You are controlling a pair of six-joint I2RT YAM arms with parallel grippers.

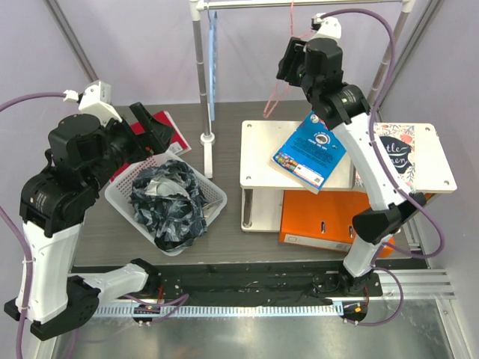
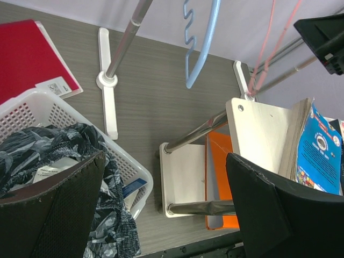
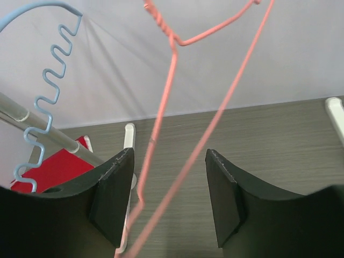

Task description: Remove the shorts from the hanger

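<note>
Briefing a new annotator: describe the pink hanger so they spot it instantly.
Find the clothes rail along the far side. Two bare hangers hang from it; the hanger is the right-hand one, by the right claw. It is thin pink wire, unlike the thicker, wavy-edged blue hanger.

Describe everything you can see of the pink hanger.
The hanger is one thin pink-red wire, twisted at the neck. It is bare, with no garment on it. It hangs from the rail, near a blue hanger. Two of its strands run between the open jaws of the right pincer, which do not clamp it.
</note>
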